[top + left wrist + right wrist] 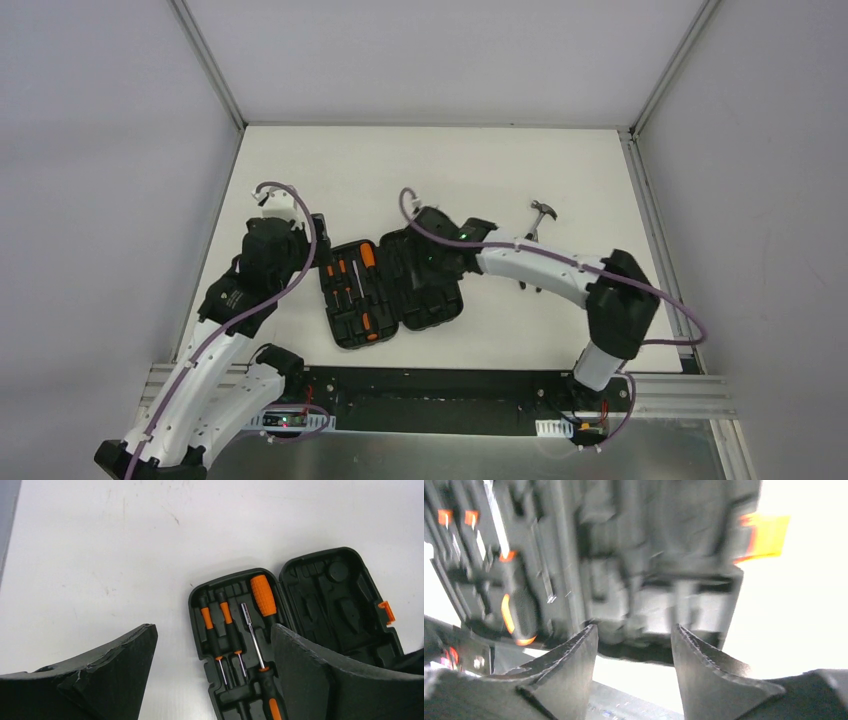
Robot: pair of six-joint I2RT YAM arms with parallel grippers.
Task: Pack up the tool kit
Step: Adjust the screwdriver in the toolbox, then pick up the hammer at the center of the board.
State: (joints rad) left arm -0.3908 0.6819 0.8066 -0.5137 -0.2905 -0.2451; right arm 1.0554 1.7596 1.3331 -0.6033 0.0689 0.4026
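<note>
Left pincer point(211, 628) released, right pincer point(634, 627) released, open case point(395, 290) on white table point(400, 170), grey walls point(100, 150)

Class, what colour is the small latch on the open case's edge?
Orange; the latch shows best in the left wrist view.

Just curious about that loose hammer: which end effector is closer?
Right. Right end effector over the open case beside the hammer; left end effector by the case's left edge.
</note>
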